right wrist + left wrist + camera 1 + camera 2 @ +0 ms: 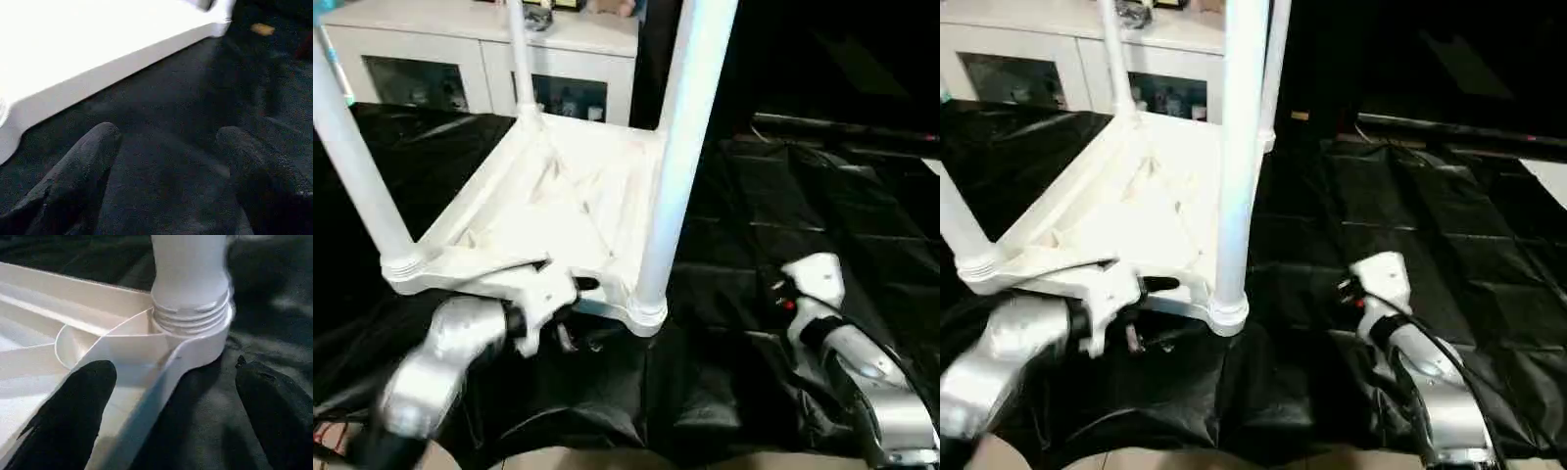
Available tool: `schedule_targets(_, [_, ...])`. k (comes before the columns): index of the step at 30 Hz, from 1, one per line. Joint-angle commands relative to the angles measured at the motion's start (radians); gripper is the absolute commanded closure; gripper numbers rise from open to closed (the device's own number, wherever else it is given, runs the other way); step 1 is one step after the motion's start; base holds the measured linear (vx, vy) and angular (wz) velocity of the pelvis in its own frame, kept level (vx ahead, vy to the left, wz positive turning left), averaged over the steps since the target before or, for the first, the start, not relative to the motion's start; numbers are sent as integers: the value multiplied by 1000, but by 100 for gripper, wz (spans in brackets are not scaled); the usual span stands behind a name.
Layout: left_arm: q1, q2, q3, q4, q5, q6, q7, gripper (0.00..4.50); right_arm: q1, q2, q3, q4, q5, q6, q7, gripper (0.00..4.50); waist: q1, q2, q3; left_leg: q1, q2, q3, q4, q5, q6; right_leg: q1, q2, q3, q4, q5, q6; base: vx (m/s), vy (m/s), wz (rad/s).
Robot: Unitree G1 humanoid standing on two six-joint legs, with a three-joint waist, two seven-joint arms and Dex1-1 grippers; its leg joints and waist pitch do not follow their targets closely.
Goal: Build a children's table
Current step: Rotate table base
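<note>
White plastic tabletop (548, 220) lies upside down at centre-left of the head view, on black sheeting (783, 225), with legs standing up from its corners.

Left gripper (171, 401) sits at the near rim, lower left, fingers spread wide: one finger (68, 416) over the ribbed underside, the other outside the rim, gripping nothing. The near-right leg (352, 157) rises from its threaded socket just beyond. The near-right leg (680, 147) stands tall at centre. Right gripper (166, 166), lower right, hovers open and empty over the sheeting, beside the tabletop's edge. A white cabinet (480, 59) sits upper left.
</note>
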Motion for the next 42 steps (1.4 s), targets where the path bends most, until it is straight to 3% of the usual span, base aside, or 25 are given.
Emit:
schedule_targets(1, [-63,11,-20,75,21,-42,-32,32,-12,-20,6,-2,-5,-1,28,80,9,16,-52,-24,1,25,-86,-96,42,51,-40,24,-73,-145,-184,0,0,0])
schedule_targets(7, [-139,20,-24,187,-10,-48,-161,77,14,-49,47,-33,15,8,116,80,20,20,-54,-20,6,30,-85,-78,43,55,-41,21,-62,-56,-227,0,0,0])
schedule_targets(8, [-154,18,-24,213,-7,-63,-174,81,19,-55,52,-39,20,12,132,80,23,34,-54,-19,7,28,-86,-79,40,55,-43,21,-59,-47,-233,0,0,0])
schedule_targets(9, [-165,16,-25,232,-5,-75,-184,86,22,-61,55,-43,25,14,145,80,21,25,-53,-20,8,30,-86,-85,44,57,-43,21,-63,-40,-237,0,0,0])
schedule_targets(10, [-167,16,-25,237,-5,-78,-186,112,22,-62,56,-44,26,14,147,80,25,24,-52,-20,9,32,-87,-90,44,58,-43,22,-63,-48,-238,0,0,0])
schedule_targets(11, [-198,7,-30,292,-8,-108,-213,112,32,-76,59,-51,43,15,187,80,27,40,-51,-18,8,32,-87,-103,43,56,-43,22,-65,-62,-239,0,0,0])
schedule_targets(13, [-212,2,-32,313,-11,-115,-227,133,36,-83,59,-54,52,20,205,80,30,29,-50,-18,12,36,-89,-130,37,58,-45,23,-70,-101,-238,0,0,0])
schedule_targets(15, [-244,-13,-42,357,-1,-134,-241,142,36,-102,61,-58,53,20,228,80,31,38,-48,-17,13,37,-88,-140,31,57,-46,23,-72,-123,-238,0,0,0])
schedule_targets(19, [-299,-42,-60,435,27,-180,-266,172,33,-128,70,-60,45,20,253,80,35,36,-48,-21,11,40,-86,-121,31,59,-46,25,-76,-135,-232,0,0,0])
schedule_targets(20, [-312,-48,-69,457,37,-193,-274,185,37,-135,76,-59,37,17,260,80,37,50,-48,-19,12,38,-86,-122,26,59,-47,25,-72,-132,-234,0,0,0])
schedule_targets(21, [-320,-52,-75,473,43,-202,-280,195,39,-140,80,-58,32,15,264,80,34,39,-47,-21,12,38,-86,-128,27,62,-46,25,-76,-142,-229,0,0,0])
schedule_targets(22, [-334,-59,-82,499,52,-213,-290,205,46,-148,86,-61,24,14,268,80,34,39,-47,-22,11,39,-86,-128,26,62,-45,25,-76,-147,-228,0,0,0])
schedule_targets(23, [-358,-69,-91,548,66,-235,-307,212,57,-157,89,-68,20,13,274,80,37,61,-48,-20,11,37,-85,-117,25,60,-47,27,-74,-133,-232,0,0,0])
schedule_targets(24, [-358,-69,-91,548,66,-235,-307,220,57,-157,89,-68,20,13,274,80,33,51,-48,-21,10,40,-85,-118,28,61,-44,26,-80,-129,-230,0,0,0])
schedule_targets(26, [-380,-81,-97,598,77,-262,-321,241,66,-162,88,-78,26,17,279,80,32,50,-51,-24,9,38,-83,-107,32,67,-44,26,-75,-96,-239,0,0,0])
schedule_targets(28, [-403,-93,-106,647,90,-285,-334,258,78,-168,87,-91,30,19,282,80,29,67,-52,-22,8,39,-82,-108,34,68,-43,25,-78,-80,-251,0,0,0])
schedule_targets(29, [-415,-99,-112,668,99,-293,-340,274,87,-171,85,-100,31,20,281,80,30,62,-53,-24,7,39,-80,-98,39,72,-41,26,-75,-65,-254,0,0,0])
schedule_targets(30, [-423,-104,-115,681,102,-298,-344,282,93,-173,85,-106,31,21,278,80,31,78,-52,-23,7,38,-80,-96,39,70,-43,27,-75,-63,-257,0,0,0])
schedule_targets(31, [-426,-106,-116,687,103,-300,-345,282,96,-173,85,-109,31,21,278,80,29,71,-52,-25,7,39,-80,-99,42,72,-43,26,-77,-70,-259,0,0,0])
schedule_targets(33, [-441,-115,-117,713,108,-311,-355,303,110,-175,84,-124,30,23,272,80,28,73,-51,-25,6,40,-80,-107,43,71,-43,26,-80,-97,-261,0,0,0])
schedule_targets(34, [-453,-121,-120,731,113,-314,-363,318,123,-176,82,-135,29,24,268,80,29,109,-50,-21,8,37,-81,-120,35,67,-44,27,-79,-110,-263,0,0,0])
schedule_targets(36, [-463,-125,-123,749,119,-318,-373,328,134,-177,80,-144,27,24,265,80,22,87,-49,-21,7,39,-83,-141,37,71,-40,25,-85,-116,-265,0,0,0])
schedule_targets(37, [-468,-127,-125,757,123,-319,-377,341,138,-177,79,-146,26,24,264,80,21,110,-49,-21,8,37,-83,-144,35,70,-42,26,-83,-119,-269,0,0,0])
schedule_targets(39, [-485,-131,-131,798,139,-335,-382,356,154,-179,76,-160,24,26,259,80,15,95,-50,-23,4,41,-81,-148,42,73,-39,26,-91,-136,-263,0,0,0])
schedule_targets(42, [-510,-143,-122,842,142,-342,-391,378,172,-186,70,-173,22,28,250,80,16,98,-49,-25,3,41,-81,-127,45,74,-40,27,-93,-154,-251,0,0,0])
